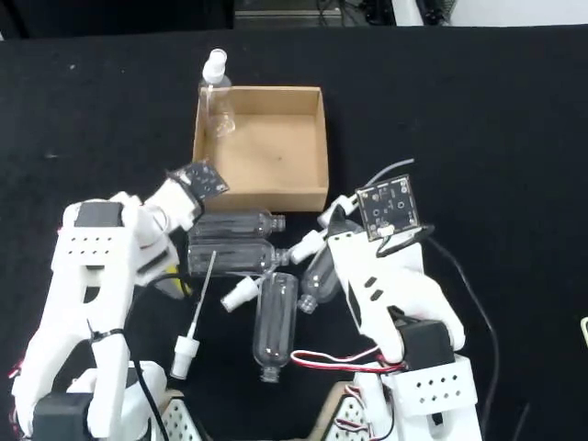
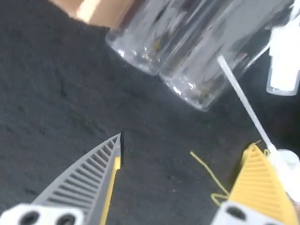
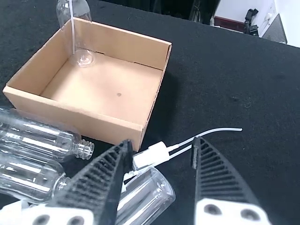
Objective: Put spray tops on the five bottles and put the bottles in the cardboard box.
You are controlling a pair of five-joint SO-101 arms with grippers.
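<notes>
The cardboard box (image 1: pixel 260 147) (image 3: pixel 108 89) has one capped bottle (image 1: pixel 217 87) (image 3: pixel 74 14) standing in its far left corner. Several clear uncapped bottles lie in front of it: two side by side (image 1: pixel 234 223) (image 1: pixel 234 257) and one pointing toward the arms (image 1: pixel 276 322). My left gripper (image 1: pixel 175 262) (image 2: pixel 185 143) is open just off the bases of the two side-by-side bottles (image 2: pixel 140 42) (image 2: pixel 206 70). My right gripper (image 1: pixel 329 225) (image 3: pixel 161 142) is open above a white spray top (image 3: pixel 150 155), over another bottle (image 3: pixel 145 197).
Loose spray tops with long tubes lie among the bottles (image 1: pixel 241 294) (image 1: pixel 186 351); one tube (image 2: pixel 243 103) runs beside my left gripper's yellow finger (image 2: pixel 258 183). Another tube (image 3: pixel 220 132) curves right of the box. Black cloth covers the table.
</notes>
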